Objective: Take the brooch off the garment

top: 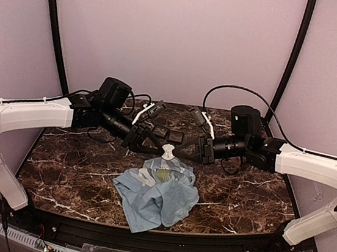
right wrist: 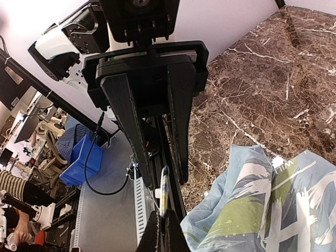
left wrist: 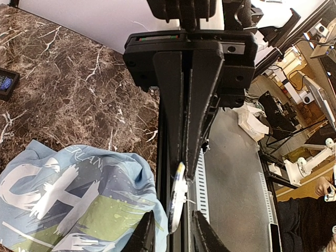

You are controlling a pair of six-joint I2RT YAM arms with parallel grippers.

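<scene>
Over shirt edge: right gripper pinches brooch; left gripper part-open, straddling it.

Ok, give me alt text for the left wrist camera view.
The right gripper, entering from the top, pinches the brooch edge-on in shut jaws, with the open jaws of the left gripper on either side. A light blue printed shirt lies on the dark marble table at lower left.
</scene>
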